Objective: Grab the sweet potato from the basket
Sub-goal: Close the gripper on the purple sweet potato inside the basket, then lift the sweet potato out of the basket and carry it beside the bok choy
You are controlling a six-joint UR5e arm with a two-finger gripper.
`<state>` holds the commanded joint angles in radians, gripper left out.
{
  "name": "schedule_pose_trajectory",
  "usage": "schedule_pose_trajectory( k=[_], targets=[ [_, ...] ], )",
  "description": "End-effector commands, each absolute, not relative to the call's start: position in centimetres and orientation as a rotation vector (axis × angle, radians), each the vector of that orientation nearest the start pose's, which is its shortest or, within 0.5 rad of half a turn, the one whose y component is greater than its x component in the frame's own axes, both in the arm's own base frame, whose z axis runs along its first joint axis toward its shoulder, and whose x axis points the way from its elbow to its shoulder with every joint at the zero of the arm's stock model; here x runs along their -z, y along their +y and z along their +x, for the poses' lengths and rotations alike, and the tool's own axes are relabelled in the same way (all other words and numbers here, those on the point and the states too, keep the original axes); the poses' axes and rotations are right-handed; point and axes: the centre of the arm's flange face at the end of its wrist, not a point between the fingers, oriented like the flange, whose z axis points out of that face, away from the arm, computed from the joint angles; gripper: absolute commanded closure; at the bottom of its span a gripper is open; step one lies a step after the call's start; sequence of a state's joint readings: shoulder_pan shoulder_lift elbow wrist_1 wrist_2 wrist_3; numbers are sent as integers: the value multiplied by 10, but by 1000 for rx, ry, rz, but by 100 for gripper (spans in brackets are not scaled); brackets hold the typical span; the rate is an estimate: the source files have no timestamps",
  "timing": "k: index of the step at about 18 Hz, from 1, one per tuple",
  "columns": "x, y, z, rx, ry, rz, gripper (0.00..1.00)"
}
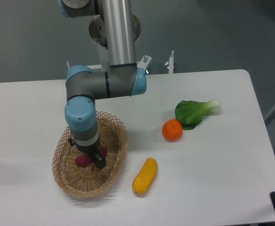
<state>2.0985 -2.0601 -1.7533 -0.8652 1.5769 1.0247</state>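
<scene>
The tan wicker basket [110,176] sits at the front left of the white table. The magenta-purple sweet potato [83,160] lies inside it, partly hidden by my gripper. My gripper [96,159] reaches straight down into the basket, with its dark fingers around the sweet potato. The wrist hides most of the fingers, but they are open, not closed on the sweet potato.
A yellow oblong fruit [145,175] lies just right of the basket. A round orange [172,130] and a green leafy vegetable [194,113] lie further right. The arm's elbow [107,82] hangs over the table behind the basket.
</scene>
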Motion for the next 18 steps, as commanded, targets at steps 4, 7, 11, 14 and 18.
schedule_pose_trajectory(
  k=[4, 7, 11, 14, 18],
  targets=[
    [-204, 593, -192, -57, 771, -3020, 59],
    [-212, 592, -193, -75, 764, -3014, 79],
    [-235, 595, -198, -112, 766, -2985, 79],
    [-271, 590, -225, -169, 708, -2963, 79],
    [-318, 578, -276, -222, 634, -2952, 79]
  ],
)
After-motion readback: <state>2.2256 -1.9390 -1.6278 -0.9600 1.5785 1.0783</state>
